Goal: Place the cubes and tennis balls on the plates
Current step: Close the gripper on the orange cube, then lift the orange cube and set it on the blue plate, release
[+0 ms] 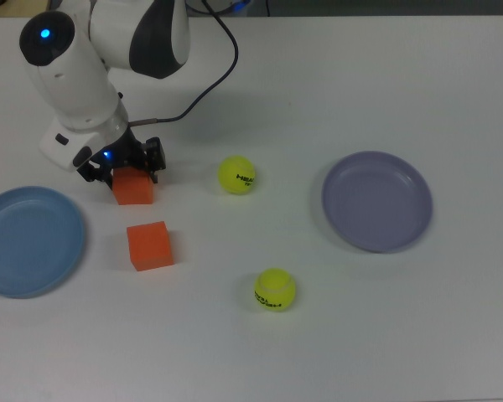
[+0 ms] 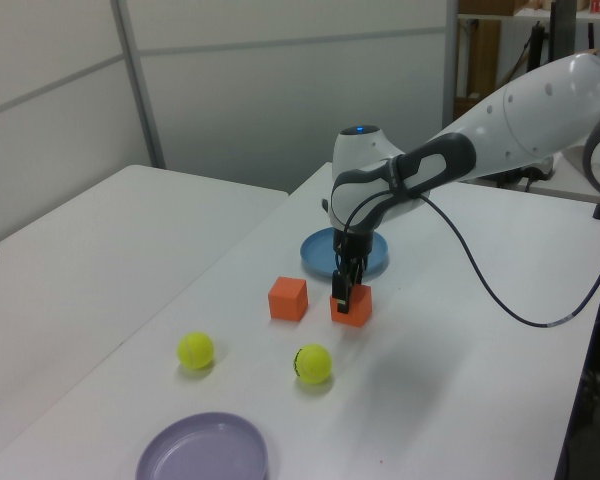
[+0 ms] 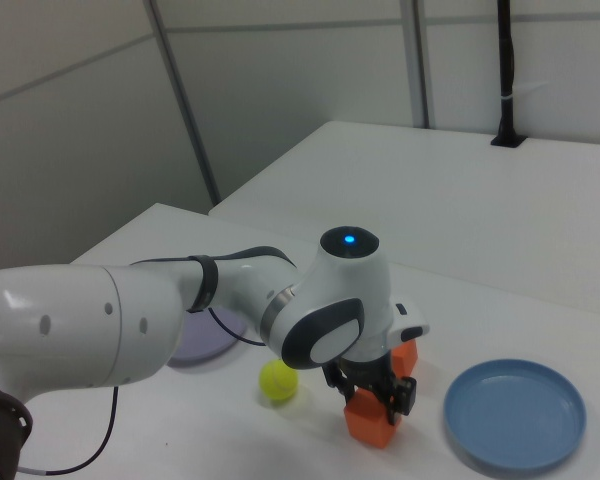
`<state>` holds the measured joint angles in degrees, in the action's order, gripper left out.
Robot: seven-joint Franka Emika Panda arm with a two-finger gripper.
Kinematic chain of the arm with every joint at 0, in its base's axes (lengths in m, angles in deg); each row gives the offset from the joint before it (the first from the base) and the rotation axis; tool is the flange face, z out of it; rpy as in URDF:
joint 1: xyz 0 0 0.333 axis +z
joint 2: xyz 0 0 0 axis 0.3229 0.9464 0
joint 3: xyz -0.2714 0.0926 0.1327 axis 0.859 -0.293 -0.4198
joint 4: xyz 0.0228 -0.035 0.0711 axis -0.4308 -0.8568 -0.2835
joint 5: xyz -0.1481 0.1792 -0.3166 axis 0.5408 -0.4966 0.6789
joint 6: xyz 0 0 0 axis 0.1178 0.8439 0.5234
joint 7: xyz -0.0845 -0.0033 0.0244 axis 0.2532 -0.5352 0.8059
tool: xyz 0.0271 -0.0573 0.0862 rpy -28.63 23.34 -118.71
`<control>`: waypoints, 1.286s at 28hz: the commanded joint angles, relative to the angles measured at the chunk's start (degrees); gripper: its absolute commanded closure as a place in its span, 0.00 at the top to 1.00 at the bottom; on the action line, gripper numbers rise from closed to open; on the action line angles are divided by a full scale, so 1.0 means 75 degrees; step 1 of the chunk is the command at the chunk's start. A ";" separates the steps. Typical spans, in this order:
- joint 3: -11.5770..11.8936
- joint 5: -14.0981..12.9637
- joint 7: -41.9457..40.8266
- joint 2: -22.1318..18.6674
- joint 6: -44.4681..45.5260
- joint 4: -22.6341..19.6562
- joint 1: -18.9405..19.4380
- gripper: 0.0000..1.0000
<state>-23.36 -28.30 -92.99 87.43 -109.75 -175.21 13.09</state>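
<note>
1. The gripper [image 1: 121, 170] sits low over one orange cube [image 1: 132, 189], its black fingers spread and straddling the block's top rather than pinching it; judging by that posture, a grasp is being lined up.
2. That cube rests on the white table [image 1: 318, 75], just to the right of the light blue plate [image 1: 29, 241] in the top view, the likeliest drop-off given how near it lies.
3. The second orange cube [image 1: 149, 245] stands free on the table, close below the first in the top view and apart from it.
4. Both cubes show flat, matte faces and crisp edges, shapes that suit a parallel two-finger pinch.
5. Two fuzzy yellow-green tennis balls, one [image 1: 236, 175] near the gripper and one [image 1: 275, 290] lower in the top view, lie loose on the table, black lettering showing; their round form means they could roll if nudged.
6. The lavender plate [image 1: 376, 201] waits empty well to the top view's right, shallow and smooth with a raised rim.
7. Neither plate holds anything yet.
</note>
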 commanded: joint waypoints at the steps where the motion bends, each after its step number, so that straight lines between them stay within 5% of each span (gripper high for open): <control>1: -0.0050 -0.0187 0.0119 0.0092 -0.0246 -0.0054 0.0004 0.39; 4: -0.0050 -0.0199 0.0130 0.0081 -0.0211 -0.0066 0.0016 0.09; 5: -0.0062 -0.0199 0.0130 0.0080 -0.0176 -0.0054 0.0016 0.07; 19: 0.0044 -0.0246 0.0154 -0.0611 0.0961 0.1093 -0.0324 0.04; 25: 0.0325 -0.0644 0.0072 -0.0190 0.0506 0.1480 -0.0547 0.04; 36: 0.0325 -0.0656 0.0189 0.0994 -0.1054 0.1925 -0.0699 0.04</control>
<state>-21.22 -31.78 -91.89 89.95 -114.38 -165.38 7.96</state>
